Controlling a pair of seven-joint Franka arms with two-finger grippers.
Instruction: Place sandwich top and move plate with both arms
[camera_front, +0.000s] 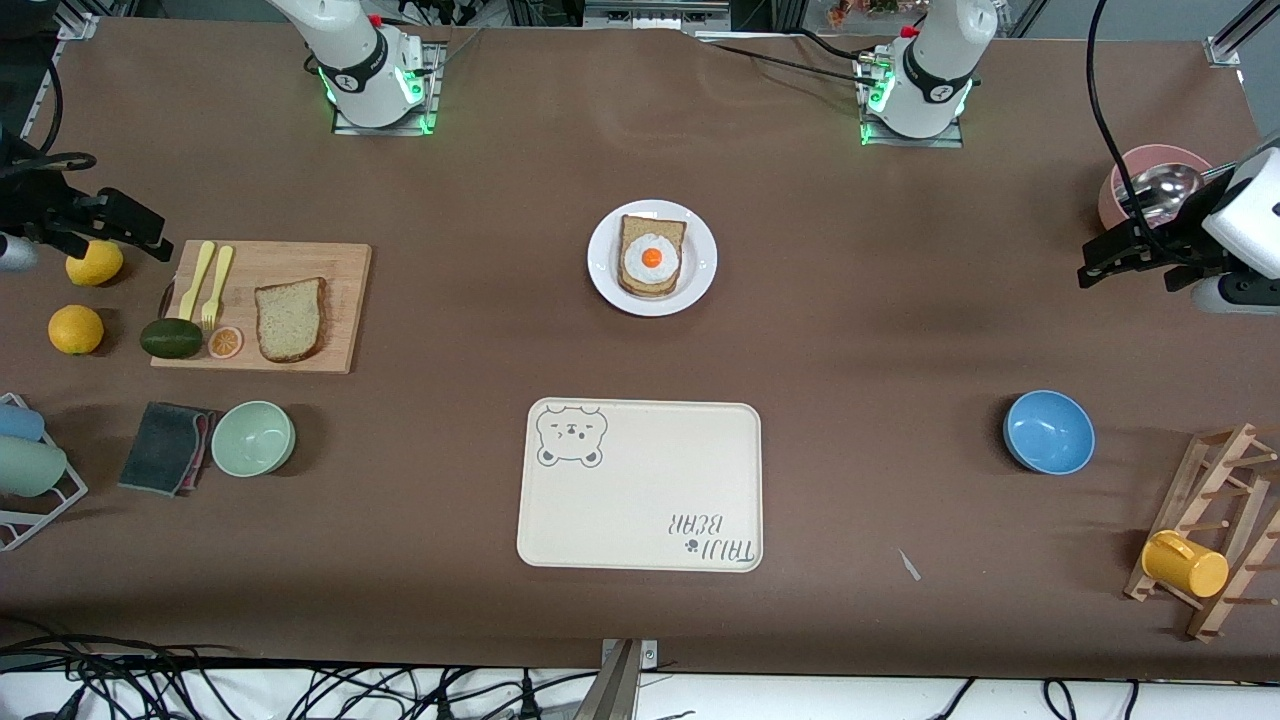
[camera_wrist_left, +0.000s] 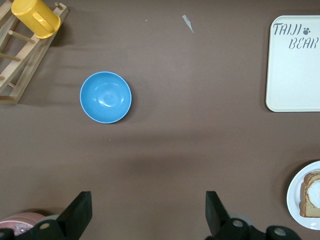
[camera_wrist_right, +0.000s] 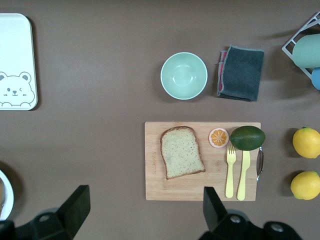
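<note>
You'll find the bread slice (camera_front: 290, 319) lying flat on the cutting board (camera_front: 300, 262), toward the right arm's end of the table from the plate (camera_front: 700, 262). That plate carries another slice with a fried egg (camera_front: 651, 257). Your right gripper (camera_wrist_right: 142, 210) hangs above the board's end of the table, fingers apart and empty. Your left gripper (camera_wrist_left: 148, 215) waits beside the pink bowl (camera_front: 1122, 180), fingers likewise apart.

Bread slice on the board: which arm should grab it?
Right. The right gripper hangs open at the right arm's end of the table, beside the board carrying the bread slice. The left gripper is open over the other end, by the pink bowl.
</note>
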